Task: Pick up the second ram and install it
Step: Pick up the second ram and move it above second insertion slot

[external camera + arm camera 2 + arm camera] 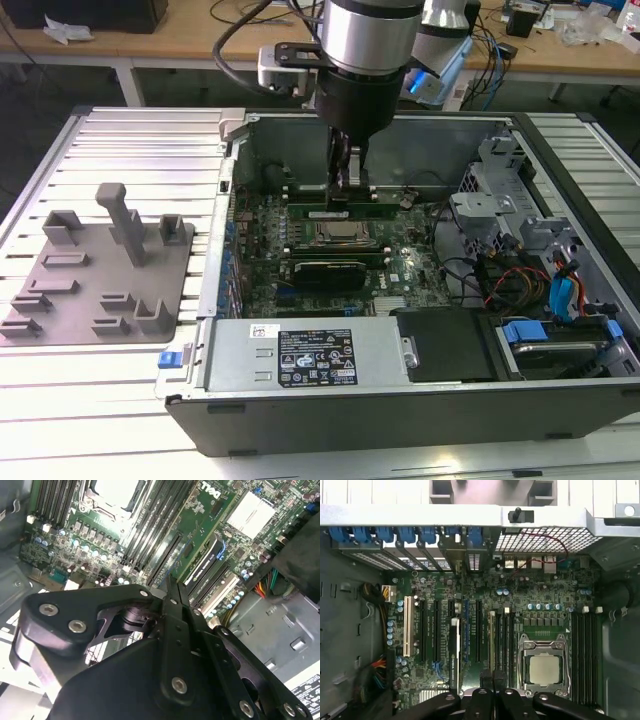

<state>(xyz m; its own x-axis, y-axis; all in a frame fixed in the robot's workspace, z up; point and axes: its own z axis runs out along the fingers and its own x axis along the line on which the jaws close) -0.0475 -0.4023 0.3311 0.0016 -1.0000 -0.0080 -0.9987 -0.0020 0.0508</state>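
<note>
The second ram (378, 212) is a long green stick with a small white label. It runs across the motherboard (405, 272) right by the CPU socket (336, 236). My gripper (346, 201) comes straight down on its middle, fingers shut on its top edge. In the first wrist view the ram's thin pale edge (492, 640) leads out from between the fingertips of the gripper (493, 676), along the memory slots beside the CPU socket (543, 670). I cannot tell whether it is seated in a slot or just above one. In the second wrist view the gripper (171, 580) is shut.
The open computer case (480, 135) walls in the board. A black card (325, 272) stands on the near side of the socket. A power supply (310, 355) lies along the front, with cables and drive cages (510, 280) at the exterior view's right. A grey fixture tray (90, 280) sits outside, at the left.
</note>
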